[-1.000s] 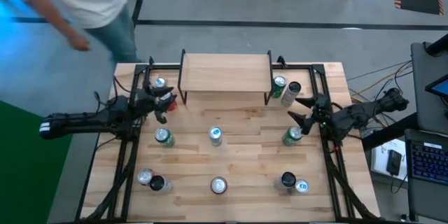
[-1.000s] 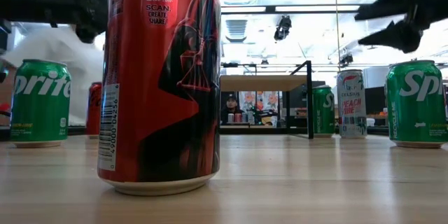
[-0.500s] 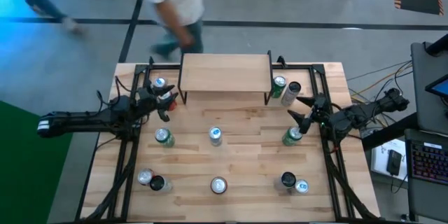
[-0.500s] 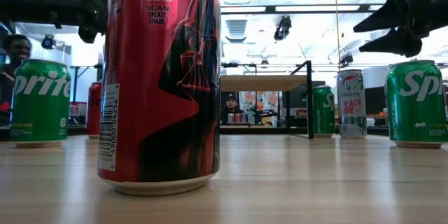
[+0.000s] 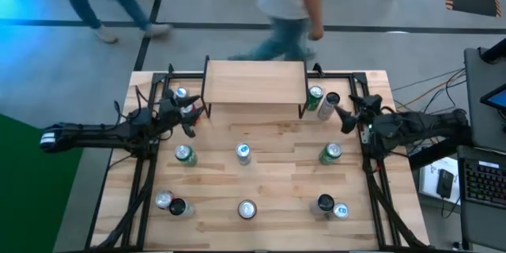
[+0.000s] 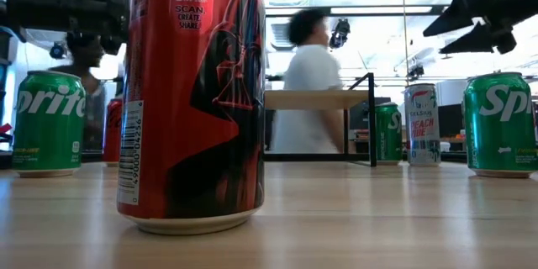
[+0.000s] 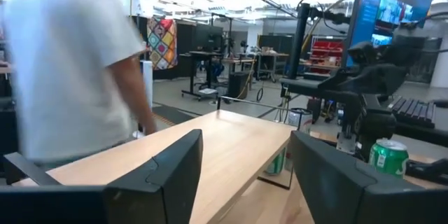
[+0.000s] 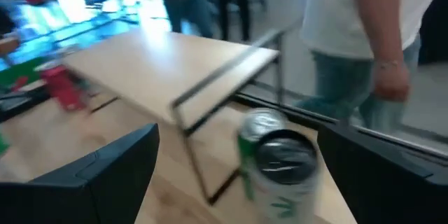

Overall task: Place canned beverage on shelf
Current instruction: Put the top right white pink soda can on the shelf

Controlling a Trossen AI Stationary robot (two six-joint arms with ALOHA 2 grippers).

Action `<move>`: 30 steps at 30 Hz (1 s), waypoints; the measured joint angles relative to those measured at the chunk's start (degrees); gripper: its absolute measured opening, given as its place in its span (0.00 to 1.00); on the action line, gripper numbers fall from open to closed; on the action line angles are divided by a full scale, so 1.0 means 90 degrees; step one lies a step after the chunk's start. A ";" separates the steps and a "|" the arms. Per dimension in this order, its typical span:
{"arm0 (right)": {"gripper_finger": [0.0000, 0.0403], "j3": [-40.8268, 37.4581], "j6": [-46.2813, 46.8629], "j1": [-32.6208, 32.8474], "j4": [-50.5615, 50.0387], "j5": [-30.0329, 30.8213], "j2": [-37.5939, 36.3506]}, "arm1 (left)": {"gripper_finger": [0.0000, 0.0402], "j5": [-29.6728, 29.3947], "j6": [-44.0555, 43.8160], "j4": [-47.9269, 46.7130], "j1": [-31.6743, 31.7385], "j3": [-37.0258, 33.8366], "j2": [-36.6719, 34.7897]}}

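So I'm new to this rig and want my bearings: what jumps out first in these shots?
The big red can fills the low view, right at the camera. From above, cans are scattered over the table, and the light-wood shelf at its far edge is bare. The left gripper and right gripper flank the shelf, and a person walks past behind it.

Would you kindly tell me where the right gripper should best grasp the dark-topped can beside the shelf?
Grip the dark-topped can around its middle, coming level from the open right gripper's side: it stands upright, and a green can crowds its far side.
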 joint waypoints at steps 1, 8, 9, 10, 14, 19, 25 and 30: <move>0.94 0.0163 0.0137 -0.0202 -0.0303 -0.0093 0.0118 | 0.52 0.0000 -0.0018 0.0049 0.0000 0.0000 0.0024; 0.94 0.0883 -0.0226 -0.1631 -0.1061 -0.1937 0.1082 | 0.54 0.0011 0.0049 0.0034 0.0000 0.0233 0.0246; 0.94 0.0941 -0.0403 -0.1807 -0.1056 -0.2145 0.1225 | 0.54 0.0011 0.0075 -0.0003 0.0000 0.0282 0.0305; 0.94 0.0993 -0.0545 -0.1979 -0.1046 -0.2303 0.1359 | 0.54 0.0012 0.0119 -0.0024 0.0000 0.0333 0.0366; 0.94 0.1190 -0.1137 -0.2735 -0.1032 -0.2917 0.1831 | 0.54 0.0012 0.0231 -0.0098 0.0000 0.0479 0.0636; 0.94 0.1329 -0.1651 -0.3696 -0.0875 -0.3734 0.2324 | 0.54 0.0012 0.0379 -0.0090 0.0000 0.0659 0.0945; 0.94 0.1341 -0.2095 -0.4614 -0.0745 -0.4592 0.2838 | 0.54 0.0010 0.0391 -0.0108 0.0000 0.0853 0.1253; 0.94 0.1341 -0.2245 -0.4853 -0.0654 -0.4637 0.3151 | 0.54 0.0009 0.0391 -0.0227 0.0000 0.0963 0.1446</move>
